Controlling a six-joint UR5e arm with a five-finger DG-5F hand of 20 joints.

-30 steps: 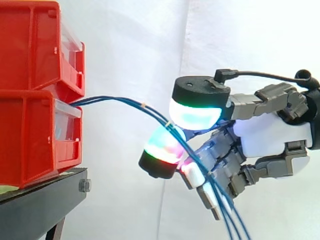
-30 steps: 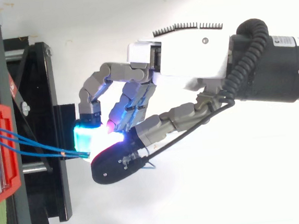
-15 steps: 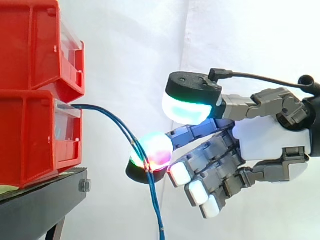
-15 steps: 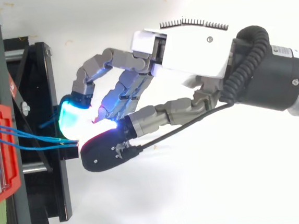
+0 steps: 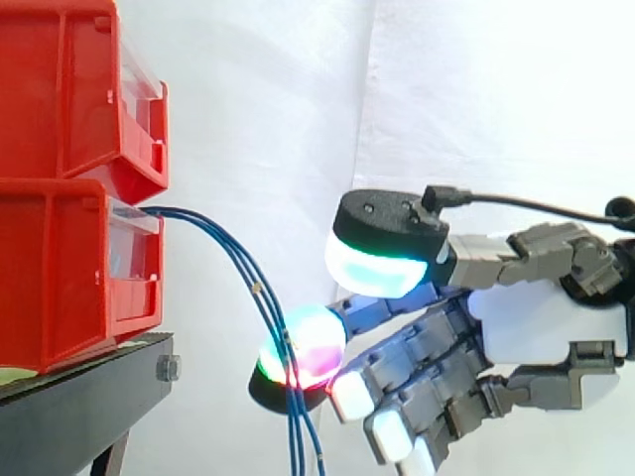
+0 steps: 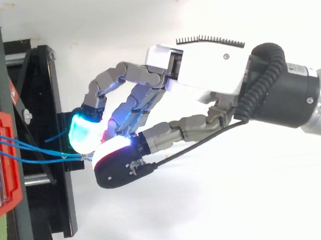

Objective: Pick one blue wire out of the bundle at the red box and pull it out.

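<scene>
Three thin blue wires (image 5: 233,260) come out of the front of the lower red box (image 5: 69,268) and curve down together, hanging past the bottom edge of the side view. From above, the wires (image 6: 40,158) run right from the box to the hand's glowing tips. My hand (image 5: 546,317) reaches in from the right, just right of the hanging wires. The wires pass across the front of one glowing fingertip (image 5: 303,342) and seem to touch it. The thumb pad (image 5: 382,268) hovers above with a clear gap. The fingers are only loosely bent and grip nothing.
A second red bin (image 5: 69,89) is stacked on the lower one. Both sit on a black stand (image 5: 79,397) at the left, also seen from above (image 6: 41,108). A white curtain hangs behind.
A second ago the wires lay stretched over my curled fingers. They have since slipped off and hang down near the box. The hand has opened up and sunk lower.
</scene>
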